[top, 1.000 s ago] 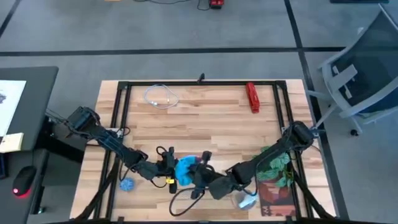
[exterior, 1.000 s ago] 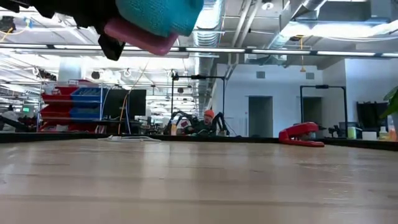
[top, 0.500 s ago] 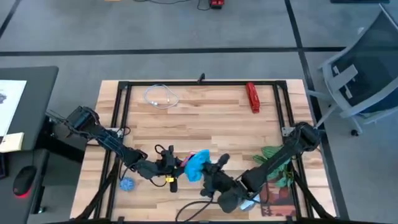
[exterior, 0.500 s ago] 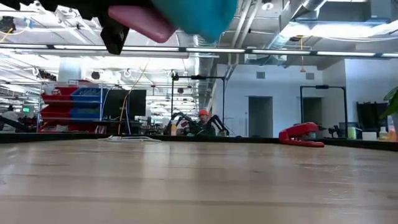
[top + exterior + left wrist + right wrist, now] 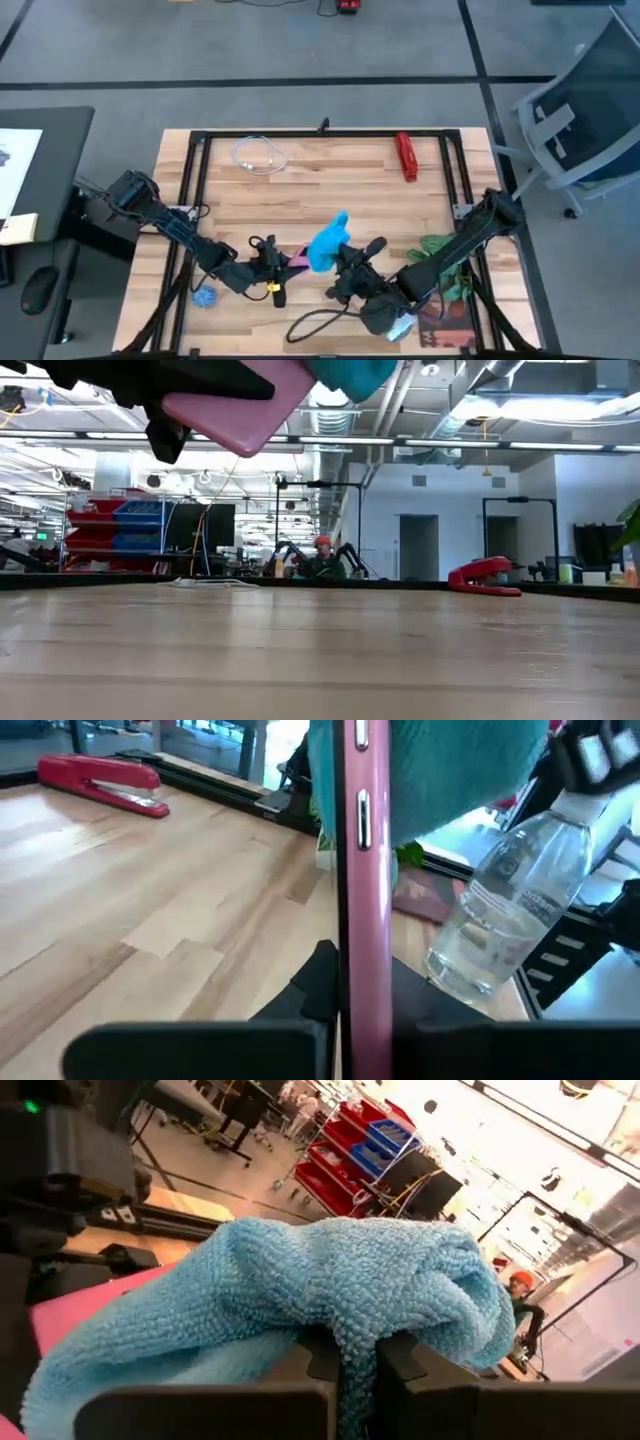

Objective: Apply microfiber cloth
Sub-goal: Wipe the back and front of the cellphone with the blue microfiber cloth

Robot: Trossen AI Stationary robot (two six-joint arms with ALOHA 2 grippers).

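Pinching the microfiber cloth [image 5: 330,1300] in right jaws above the pink phone [image 5: 362,890] clamped in left jaws

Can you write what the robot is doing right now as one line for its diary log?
left claw: shut on pink phone, held up | right claw: shut on microfiber cloth | cloth against phone | both above table

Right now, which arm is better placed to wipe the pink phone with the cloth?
Probably the right: its gripper already clamps the microfiber cloth beside the pink phone, which the left gripper holds.
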